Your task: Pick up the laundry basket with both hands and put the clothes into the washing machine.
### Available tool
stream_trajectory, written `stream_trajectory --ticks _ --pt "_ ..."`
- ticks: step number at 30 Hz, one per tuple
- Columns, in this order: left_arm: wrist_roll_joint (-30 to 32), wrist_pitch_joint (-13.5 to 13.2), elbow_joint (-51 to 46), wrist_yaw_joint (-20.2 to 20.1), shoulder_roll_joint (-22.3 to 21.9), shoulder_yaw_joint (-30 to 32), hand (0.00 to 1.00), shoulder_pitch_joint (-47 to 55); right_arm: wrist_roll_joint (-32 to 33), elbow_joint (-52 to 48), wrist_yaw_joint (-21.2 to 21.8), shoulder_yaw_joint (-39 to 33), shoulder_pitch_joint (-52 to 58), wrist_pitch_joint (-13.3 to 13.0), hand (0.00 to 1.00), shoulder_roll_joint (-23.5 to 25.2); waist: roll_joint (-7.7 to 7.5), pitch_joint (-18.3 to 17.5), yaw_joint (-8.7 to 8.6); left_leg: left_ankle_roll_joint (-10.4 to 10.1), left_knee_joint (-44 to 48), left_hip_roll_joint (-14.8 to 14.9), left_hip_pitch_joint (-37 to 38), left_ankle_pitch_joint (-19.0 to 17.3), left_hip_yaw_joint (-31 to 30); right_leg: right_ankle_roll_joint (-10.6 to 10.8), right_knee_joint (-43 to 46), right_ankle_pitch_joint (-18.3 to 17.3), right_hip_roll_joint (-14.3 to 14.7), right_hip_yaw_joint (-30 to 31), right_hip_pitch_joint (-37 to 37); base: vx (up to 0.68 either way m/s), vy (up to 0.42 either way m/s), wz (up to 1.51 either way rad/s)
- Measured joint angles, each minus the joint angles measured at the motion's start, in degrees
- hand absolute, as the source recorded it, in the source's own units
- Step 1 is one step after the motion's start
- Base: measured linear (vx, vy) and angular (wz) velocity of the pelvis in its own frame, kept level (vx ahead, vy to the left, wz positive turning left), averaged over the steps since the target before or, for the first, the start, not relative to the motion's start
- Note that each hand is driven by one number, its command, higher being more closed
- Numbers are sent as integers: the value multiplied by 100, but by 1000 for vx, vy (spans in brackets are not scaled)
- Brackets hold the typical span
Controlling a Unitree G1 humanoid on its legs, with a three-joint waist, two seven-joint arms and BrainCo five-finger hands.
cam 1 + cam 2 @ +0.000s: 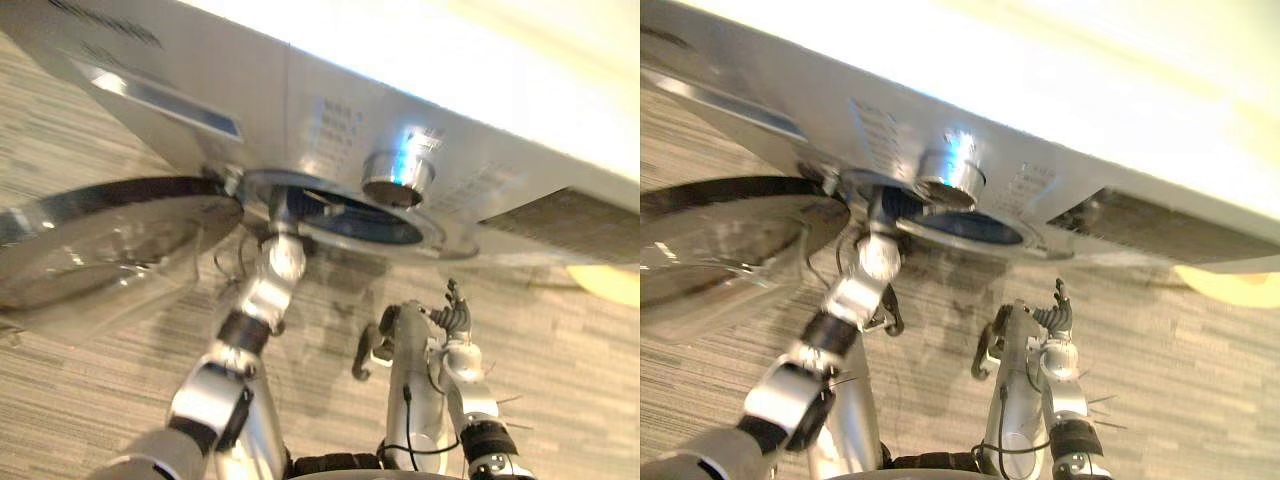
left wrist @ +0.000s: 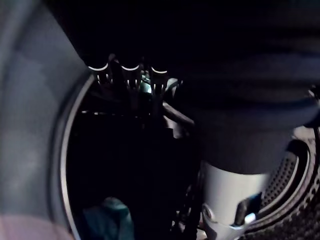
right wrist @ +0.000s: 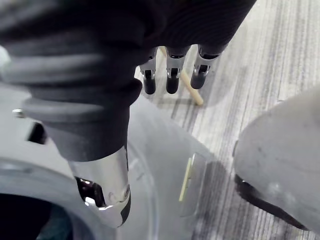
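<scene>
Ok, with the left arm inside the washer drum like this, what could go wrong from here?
1. The left hand is inside the drum, its arm through the door opening; pulling back at an angle could catch the wrist on the rim.
2. The open door sits close beside that arm; a sideways swing might knock it.
3. A teal cloth lies low by the opening and might get dragged out.
The right hand hangs open outside.

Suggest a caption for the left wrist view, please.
Left robot hand in the washing machine's drum, with bluish clothing inside.

Print on washing machine (image 1: 300, 90) illegible
</scene>
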Motion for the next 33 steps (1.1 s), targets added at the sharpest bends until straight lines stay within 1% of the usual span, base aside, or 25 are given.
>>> stream_trajectory --ticks 1,2,4,5,6,8,11,13,14,16,19,20,21,22,23,24,25,26,27,28,29,30,31,32,33 --pt "-142 -11 21 -17 43 154 0 454 -37 142 4 6 80 48 0 14 9 -132 97 -74 -372 -21 342 55 46 -17 -390 133 37 -106 321 84 -36 19" --pt "-200 -25 55 -22 80 196 0 665 -49 210 6 7 130 72 0 23 12 -218 122 -96 -571 -51 489 122 67 -19 -592 202 56 -158 476 104 -42 16" --pt "-369 -138 539 -130 131 429 0 1298 -87 652 34 2 258 100 0 40 107 -493 124 -136 -1463 -121 1131 445 167 1 -1606 608 207 -408 1160 127 -44 16" --pt "-414 -140 712 -138 137 483 0 1416 -88 765 44 2 280 106 0 47 124 -561 125 -131 -1706 -140 1295 535 204 9 -1902 736 268 -445 1314 141 -23 -1" --pt "-502 -143 1035 -175 171 603 0 1609 -113 955 65 2 351 115 0 52 145 -715 113 -178 -2208 -204 1588 737 266 27 -2473 996 364 -517 1592 157 -3 -4" --pt "-612 -211 1352 -239 192 786 0 1711 -185 1319 100 -2 384 128 0 20 180 -926 102 -213 -2878 -301 1926 1003 339 47 -3281 1379 487 -568 1929 149 24 -5" --pt "-722 -331 2047 -329 269 849 0 1677 -208 1984 139 -11 328 154 0 -130 219 -1192 56 -178 -3973 -524 2582 1448 557 140 -4691 2067 649 -570 2563 156 49 -17" --pt "-728 -374 2240 -392 335 846 0 1675 -219 2161 146 -34 313 166 0 -204 217 -1249 41 -154 -4377 -612 2885 1609 712 172 -5202 2347 685 -541 2834 144 13 -31" --pt "-727 -382 2377 -429 391 847 0 1677 -250 2279 159 -36 258 168 0 -270 223 -1269 45 -145 -4781 -648 3198 1756 903 169 -5604 2651 780 -436 3015 112 -5 -47" --pt "-716 -383 2589 -501 497 837 0 1678 -298 2423 201 -36 127 168 0 -309 217 -1283 37 -181 -5329 -683 3591 1988 1135 132 -5940 2971 843 -208 3139 47 9 -60" --pt "-673 -384 2797 -510 520 824 0 1677 -421 2477 239 -31 35 163 0 -370 273 -1338 34 -212 -5968 -701 3899 2301 1419 77 -6016 3266 951 111 2952 -25 36 -63" --pt "-671 -387 2803 -511 520 822 0 1674 -430 2517 237 -30 -3 166 0 -376 280 -1342 33 -205 -5994 -696 3894 2310 1448 80 -5925 3279 953 124 2867 -76 51 -52" --pt "-672 -390 2895 -529 499 818 0 1605 -459 2592 234 -11 -64 172 0 -416 304 -1338 -15 -195 -5957 -690 3821 2310 1434 77 -5492 3280 908 115 2562 -113 83 -41" --pt "-673 -385 2950 -582 473 820 0 1531 -459 2604 234 32 -77 171 0 -458 300 -1331 -70 -128 -5851 -808 3738 2252 1270 36 -4997 3306 770 100 2203 -121 118 -37" --pt "-673 -387 2947 -606 459 819 0 1521 -459 2630 234 45 -108 176 0 -483 336 -1337 -75 -11 -5835 -869 3740 2173 1154 14 -5035 3343 767 88 2202 -86 127 -15" --pt "-673 -408 2962 -617 483 894 0 1435 -457 2679 220 56 -107 208 0 -538 292 -1287 -106 139 -5738 -862 3736 2119 1213 -14 -4036 2815 580 71 2135 -46 65 22" --pt "-676 -408 2869 -609 489 959 0 1401 -458 2731 227 144 -48 210 0 -535 197 -1257 -87 227 -5458 -954 3688 2061 1133 85 -2774 2489 423 87 2120 -59 32 39" --pt "-684 -409 2841 -606 502 965 0 1401 -458 2775 230 162 -26 200 0 -525 190 -1258 -79 257 -5346 -967 3654 2038 1086 106 -2451 2480 442 99 2190 -119 11 47" --pt "-695 -412 2747 -596 533 1014 0 1439 -457 2847 230 255 -53 189 0 -518 180 -1262 -31 290 -5181 -975 3586 2010 1042 161 -2243 2511 562 91 2423 -177 -2 26" --pt "-698 -433 2712 -588 541 1058 0 1468 -457 2835 231 303 -132 154 0 -504 159 -1267 80 289 -5019 -995 3452 2014 1044 226 -2630 2427 681 103 2646 -266 0 -1" --pt "-717 -427 2709 -570 505 1088 0 1503 -455 2835 229 303 -238 124 0 -532 269 -1281 192 248 -4951 -933 3302 2094 1081 349 -3249 2213 862 121 2799 -265 14 -25" --pt "-738 -426 2694 -561 438 1093 0 1524 -455 2832 216 303 -281 111 0 -549 350 -1315 273 255 -5003 -892 3221 2169 1105 274 -3595 2156 969 88 2859 -296 18 -44" --pt "-753 -435 2621 -518 329 1091 0 1596 -455 2809 196 327 -376 83 0 -566 458 -1323 364 200 -5113 -761 3021 2305 1133 21 -4263 1991 1160 -8 2967 -256 -20 -27" --pt "-772 -441 2617 -500 301 1083 0 1611 -455 2803 172 366 -421 72 0 -577 483 -1309 376 162 -5131 -745 2870 2376 1116 -119 -4493 1903 1202 -91 2983 -371 -85 3" --pt "-815 -440 2640 -500 252 1035 0 1484 -455 2806 92 370 -557 66 0 -622 677 -1194 355 61 -5112 -658 2603 2544 953 -235 -4978 1855 1415 -195 3030 -436 -124 33"
